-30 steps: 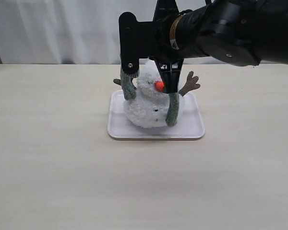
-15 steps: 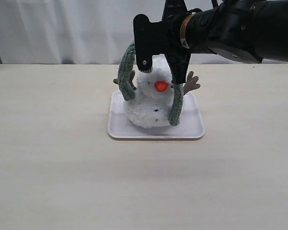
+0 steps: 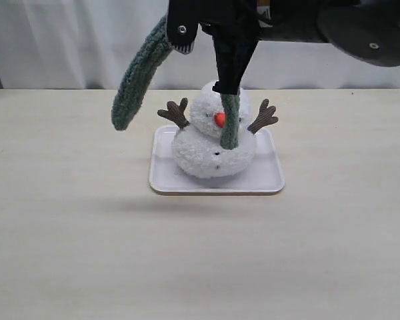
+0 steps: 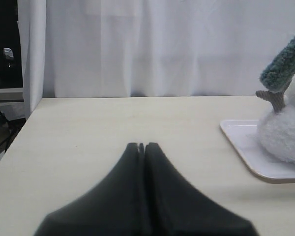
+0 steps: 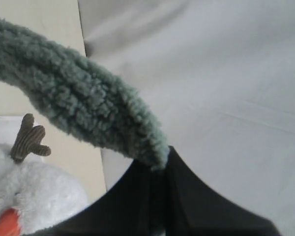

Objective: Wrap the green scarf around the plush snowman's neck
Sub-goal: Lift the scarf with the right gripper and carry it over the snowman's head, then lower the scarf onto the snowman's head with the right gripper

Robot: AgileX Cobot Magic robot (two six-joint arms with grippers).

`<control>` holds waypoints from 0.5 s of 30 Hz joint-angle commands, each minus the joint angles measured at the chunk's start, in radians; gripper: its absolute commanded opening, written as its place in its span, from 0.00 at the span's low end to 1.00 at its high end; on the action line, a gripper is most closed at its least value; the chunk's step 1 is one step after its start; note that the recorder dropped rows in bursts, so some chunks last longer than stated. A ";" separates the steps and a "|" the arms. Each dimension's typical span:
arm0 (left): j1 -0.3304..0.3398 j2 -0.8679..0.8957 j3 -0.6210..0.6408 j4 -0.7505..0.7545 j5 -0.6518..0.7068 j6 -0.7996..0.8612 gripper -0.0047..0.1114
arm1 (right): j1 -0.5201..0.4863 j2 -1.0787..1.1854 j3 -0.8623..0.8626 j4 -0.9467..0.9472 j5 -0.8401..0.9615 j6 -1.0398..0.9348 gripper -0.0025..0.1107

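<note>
The plush snowman stands upright on a white tray, its neck bare. My right gripper hangs above its head, shut on the green scarf. One end of the scarf swings out high to the left; the other hangs straight down across the snowman's face beside the orange nose. The right wrist view shows the scarf pinched at my right gripper, with the snowman below. My left gripper is shut and empty over the table, apart from the tray and the snowman.
Brown twig arms stick out on both sides of the snowman. The tray sits on a pale wooden table with a white curtain behind. The left arm is out of the exterior view.
My right gripper has risen with the scarf. The scarf has come off the snowman's shoulders; its left end has swung out and up to the left, and the right end now hangs before the face.
</note>
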 commanded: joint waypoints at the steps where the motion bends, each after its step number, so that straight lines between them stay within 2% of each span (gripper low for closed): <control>1: -0.007 -0.002 0.002 0.001 -0.007 -0.003 0.04 | 0.000 -0.005 0.002 0.179 0.142 -0.218 0.06; 3: -0.007 -0.002 0.002 0.001 -0.007 -0.003 0.04 | -0.004 0.006 0.002 0.237 0.196 -0.361 0.06; 4: -0.007 -0.002 0.002 0.001 -0.007 -0.003 0.04 | -0.011 0.012 0.002 0.231 0.198 -0.373 0.06; 15: -0.007 -0.002 0.002 0.001 -0.011 -0.003 0.04 | -0.096 0.123 -0.001 0.166 -0.022 -0.377 0.06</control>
